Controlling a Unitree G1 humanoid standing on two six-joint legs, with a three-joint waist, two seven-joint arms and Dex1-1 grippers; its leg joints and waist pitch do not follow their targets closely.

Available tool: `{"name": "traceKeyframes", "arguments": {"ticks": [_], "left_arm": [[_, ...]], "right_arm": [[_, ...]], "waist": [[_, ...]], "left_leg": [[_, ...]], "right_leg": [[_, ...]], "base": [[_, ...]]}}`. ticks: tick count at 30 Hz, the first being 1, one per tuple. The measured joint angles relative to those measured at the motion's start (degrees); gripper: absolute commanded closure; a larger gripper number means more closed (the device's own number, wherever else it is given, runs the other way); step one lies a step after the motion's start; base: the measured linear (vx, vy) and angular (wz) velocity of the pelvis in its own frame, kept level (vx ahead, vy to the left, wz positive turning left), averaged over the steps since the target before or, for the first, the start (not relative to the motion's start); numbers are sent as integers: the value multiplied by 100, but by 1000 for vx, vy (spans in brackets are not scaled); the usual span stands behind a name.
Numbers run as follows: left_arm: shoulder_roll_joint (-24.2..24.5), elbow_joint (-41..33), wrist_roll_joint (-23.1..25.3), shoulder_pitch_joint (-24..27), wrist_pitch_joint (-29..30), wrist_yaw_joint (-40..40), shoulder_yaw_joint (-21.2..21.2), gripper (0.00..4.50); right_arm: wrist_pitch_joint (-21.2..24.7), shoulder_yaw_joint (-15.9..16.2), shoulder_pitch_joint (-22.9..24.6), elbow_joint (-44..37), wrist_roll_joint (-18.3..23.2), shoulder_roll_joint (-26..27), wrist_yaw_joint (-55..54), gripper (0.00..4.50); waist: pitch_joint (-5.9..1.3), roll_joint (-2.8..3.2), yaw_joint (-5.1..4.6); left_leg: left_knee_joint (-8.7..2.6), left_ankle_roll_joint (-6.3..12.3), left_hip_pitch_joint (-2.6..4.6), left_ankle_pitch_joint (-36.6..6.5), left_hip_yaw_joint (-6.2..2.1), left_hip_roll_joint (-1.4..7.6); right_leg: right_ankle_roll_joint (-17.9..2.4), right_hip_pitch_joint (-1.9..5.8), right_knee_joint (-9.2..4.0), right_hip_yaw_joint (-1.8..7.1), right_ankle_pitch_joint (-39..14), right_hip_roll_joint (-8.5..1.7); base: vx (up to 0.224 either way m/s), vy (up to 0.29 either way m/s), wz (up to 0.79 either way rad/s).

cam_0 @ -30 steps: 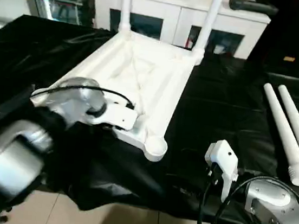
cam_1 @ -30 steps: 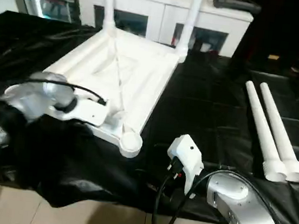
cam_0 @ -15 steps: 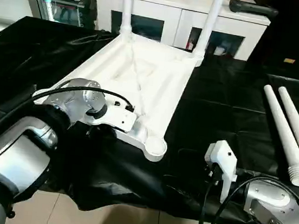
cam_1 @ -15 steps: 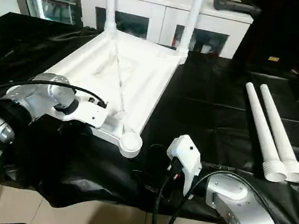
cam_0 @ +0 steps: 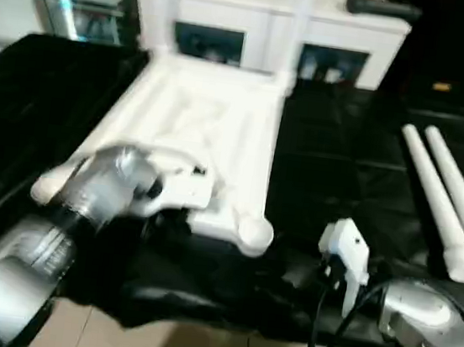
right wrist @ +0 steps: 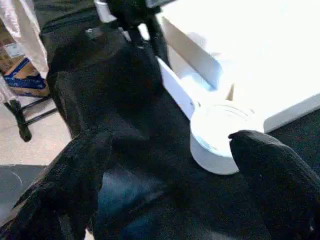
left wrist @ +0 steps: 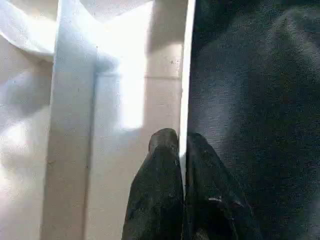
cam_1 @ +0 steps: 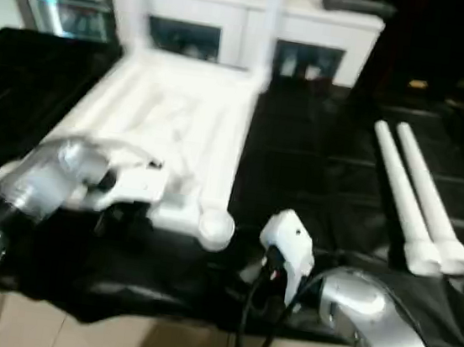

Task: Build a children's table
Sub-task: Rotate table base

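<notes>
The white tabletop (cam_0: 212, 129) lies upside down on the black cloth (cam_0: 343, 162), two legs (cam_0: 298, 12) standing in its far sockets and two loose legs (cam_0: 440, 199) lying side by side well to its right. The left gripper (left wrist: 182, 150) is clamped on the thin near rim of the tabletop. The right gripper (right wrist: 165, 165) hangs with its fingers spread wide, empty, near the round near-right corner socket (right wrist: 220, 135).

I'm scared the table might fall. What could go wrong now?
The left gripper has its fingers pinched on just the thin rim of the tabletop, so it might slip out. Two legs already stand up at the far corners, and a tug could tip or loosen them. The near corner socket sits well in from the edge of the black cloth, so it is unlikely to slide off.
</notes>
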Motion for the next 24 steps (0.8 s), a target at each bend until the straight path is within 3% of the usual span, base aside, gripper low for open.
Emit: {"name": "traceKeyframes", "arguments": {"ticks": [8, 13, 18, 24], "left_arm": [[-178, -1766, 169, 989, 1751, 498, 339, 449], [-639, -1974, 296, 1096, 2451, 1206, 465, 449], [-828, -1784, 422, 1009, 2436, 1716, 491, 449], [-769, -1520, 213, 1008, 1396, 1788, 361, 449]], "right_arm": [[-6, 2, -116, 11, -2, 1, 10, 30], [-21, 2, -139, 14, -16, 4, 11, 30], [-21, 2, -115, 14, -24, 3, 6, 30], [-22, 0, -108, 14, -53, -11, -39, 30]], "waist": [[-2, 1, -65], [-2, 1, -92], [-2, 1, -124], [-2, 1, -10]], "left_leg": [[-1, 0, 2, 0, 5, -3], [-1, 0, 0, 0, 5, -4], [-1, 1, -3, -1, 3, -4], [-1, 8, -5, -6, -3, -5]], "right_leg": [[11, 11, -2, 11, -7, 0], [20, 10, -3, 11, -12, 0], [33, 9, -6, 9, -19, 1], [24, 3, -17, 5, -14, 1]], "base": [[0, 0, 0], [0, 0, 0], [0, 0, 0], [0, 0, 0]]}}
